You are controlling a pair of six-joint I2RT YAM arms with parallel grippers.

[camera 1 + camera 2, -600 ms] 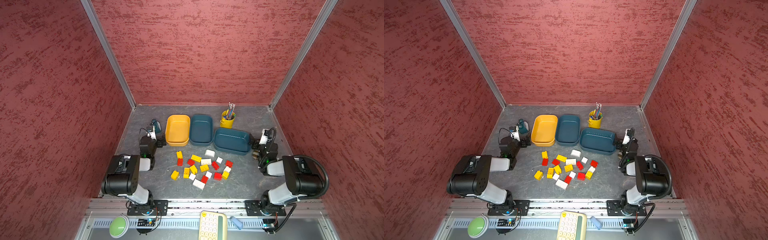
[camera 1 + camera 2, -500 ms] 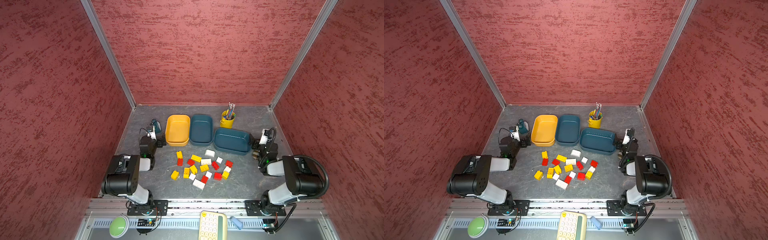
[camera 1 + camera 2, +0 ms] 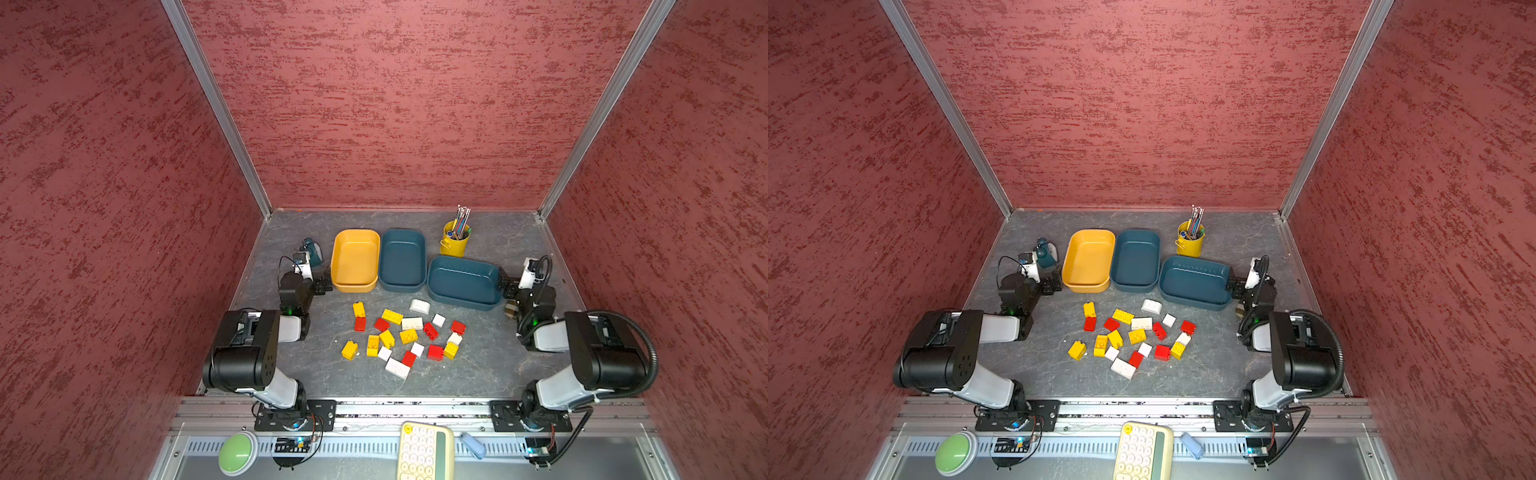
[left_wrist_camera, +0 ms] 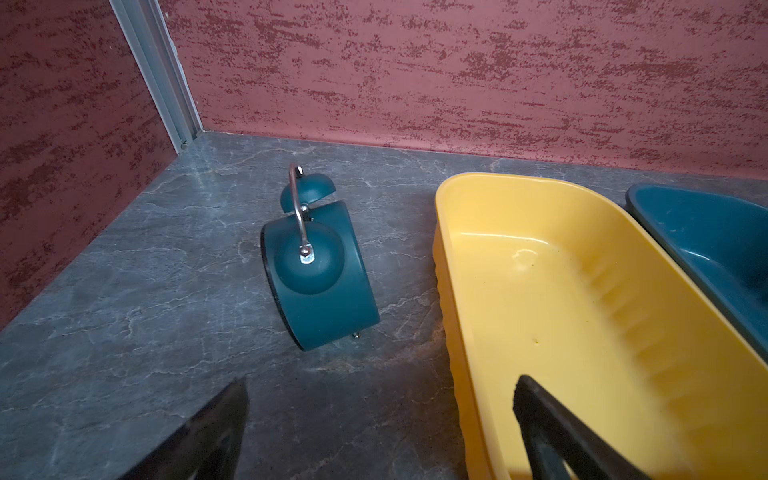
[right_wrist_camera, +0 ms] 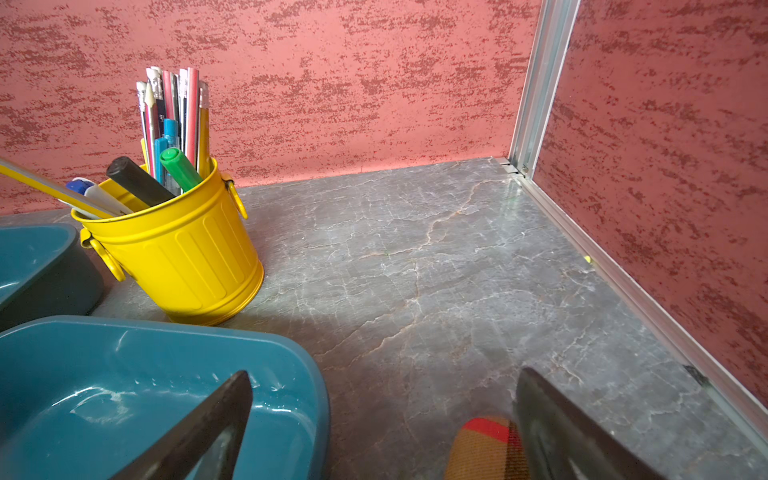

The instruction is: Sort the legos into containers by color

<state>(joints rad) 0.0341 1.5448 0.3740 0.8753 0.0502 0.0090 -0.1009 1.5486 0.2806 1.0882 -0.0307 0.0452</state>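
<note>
Grippers are both gaping, w/ nothing between the fingers. The left gripper [image 4: 380, 386] is hanging just beside the yellow tub [image 3: 355, 259], at its near-left corner, w/ one finger showing over the tub's wall in the left wrist view. The right gripper [image 5: 384, 374] is sitting well right of the yellow tub, past both teal tubs, at the outer end of the far teal tub [image 3: 463, 280]. A plaid-patterned object [image 5: 486, 449] is lying under one finger; can't tell what it is.

Progress, as I'm judging it: nothing is done yet. The yellow tub, the near teal tub [image 3: 402, 259] right beside it & the far teal tub are all showing bare floors. All the legos [image 3: 408, 336] are lying on the table [image 3: 478, 374] in a loose cluster in front of the yellow tub & a bit right, apart from it. So approx. twenty picks are remaining.

The bricks are looking chunky, studded & glossy, in red, yellow & white, some square, some oblong. Colours are lying mixed, w/ several bricks touching. Yellow ones are probably going into the yellow tub. Which teal tub is taking red vs white, can't tell.

A teal alarm clock [image 4: 320, 270] is sitting just left of the yellow tub, and a pen cup [image 5: 178, 257] behind it & to the right.
</note>
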